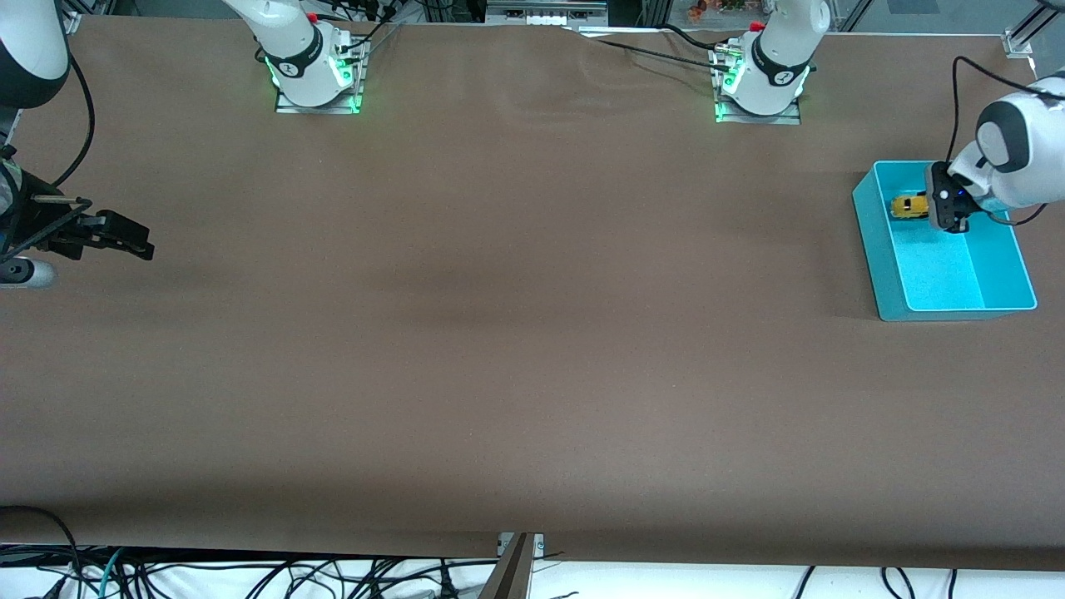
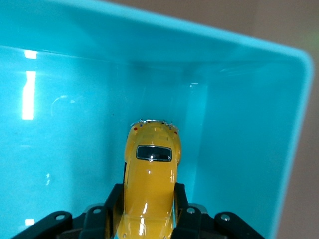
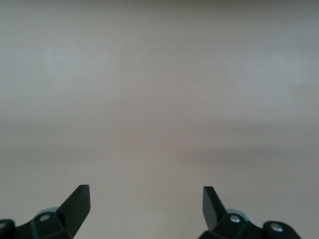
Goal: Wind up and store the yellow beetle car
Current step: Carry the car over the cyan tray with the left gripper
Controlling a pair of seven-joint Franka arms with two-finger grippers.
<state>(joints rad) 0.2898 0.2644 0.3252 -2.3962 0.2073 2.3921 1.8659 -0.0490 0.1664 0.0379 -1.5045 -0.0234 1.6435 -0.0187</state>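
Observation:
The yellow beetle car (image 1: 908,206) (image 2: 150,174) is a tiny rounded toy with dark windows. My left gripper (image 1: 930,208) (image 2: 149,196) is shut on its sides and holds it inside the teal bin (image 1: 994,306) (image 2: 239,74), over the bin's floor at the end nearer the robots' bases. The car's tail points at the bin's wall. My right gripper (image 1: 141,241) (image 3: 146,199) waits open above bare table at the right arm's end, with nothing between its fingers.
The teal bin stands at the left arm's end of the brown table (image 1: 516,333). Both arm bases (image 1: 316,75) stand along the table's edge farthest from the front camera. Cables (image 1: 250,574) hang below the near edge.

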